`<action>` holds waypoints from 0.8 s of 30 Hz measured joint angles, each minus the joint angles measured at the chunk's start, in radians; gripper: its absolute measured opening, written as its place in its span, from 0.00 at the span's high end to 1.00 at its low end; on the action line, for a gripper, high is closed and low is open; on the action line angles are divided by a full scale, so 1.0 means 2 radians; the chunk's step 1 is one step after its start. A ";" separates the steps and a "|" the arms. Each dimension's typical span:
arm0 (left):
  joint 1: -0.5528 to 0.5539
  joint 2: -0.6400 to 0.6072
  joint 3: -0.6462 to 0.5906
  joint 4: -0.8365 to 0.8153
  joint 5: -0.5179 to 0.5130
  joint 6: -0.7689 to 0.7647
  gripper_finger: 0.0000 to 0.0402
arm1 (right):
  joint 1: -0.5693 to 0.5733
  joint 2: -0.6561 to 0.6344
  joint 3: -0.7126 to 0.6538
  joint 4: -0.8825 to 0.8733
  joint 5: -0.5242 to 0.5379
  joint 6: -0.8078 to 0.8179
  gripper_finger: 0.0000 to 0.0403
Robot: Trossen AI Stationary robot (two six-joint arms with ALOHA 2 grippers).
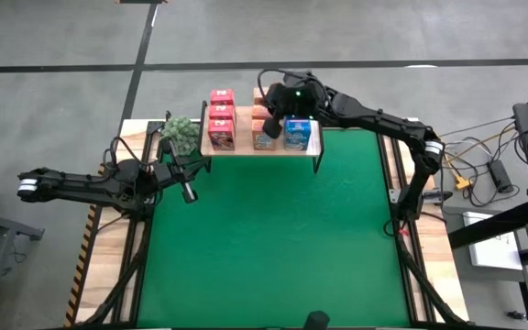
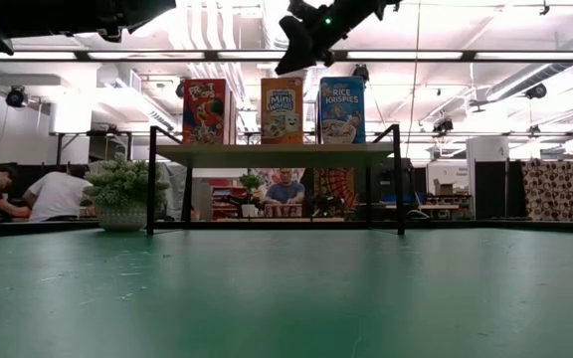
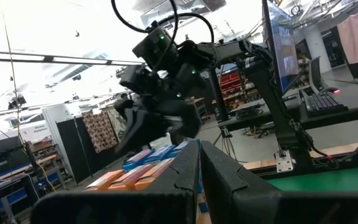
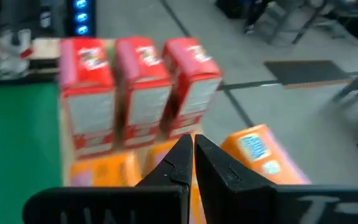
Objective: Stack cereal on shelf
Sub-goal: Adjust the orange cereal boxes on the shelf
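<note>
High view shows small printed cardboard cereal boxes (image 1: 222, 119), pink-red, orange and blue, upright on the light wooden shelf (image 1: 246, 148) at upper centre. Right gripper (image 1: 266, 108) hovers over them, jaws pressed together, empty. Light, stiff, crushable cartons; pinch across narrow sides.

The cereal boxes (image 1: 259, 124) stand upright on the shelf (image 1: 246, 149), a light wood board on thin black legs at the far edge of the green mat. They form three rows: red (image 1: 222, 117), orange (image 2: 282, 110), blue (image 1: 297, 134).
</note>
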 joint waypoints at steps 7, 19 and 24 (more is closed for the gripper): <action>0.000 0.000 0.000 0.000 0.000 0.002 1.00 | -0.024 0.014 0.000 0.031 0.038 0.010 0.98; 0.000 0.000 0.000 0.000 0.000 0.005 1.00 | -0.042 0.039 0.000 0.028 0.030 0.015 0.98; 0.000 0.000 0.000 0.000 0.000 0.005 1.00 | -0.043 0.039 0.000 0.028 0.031 0.014 0.98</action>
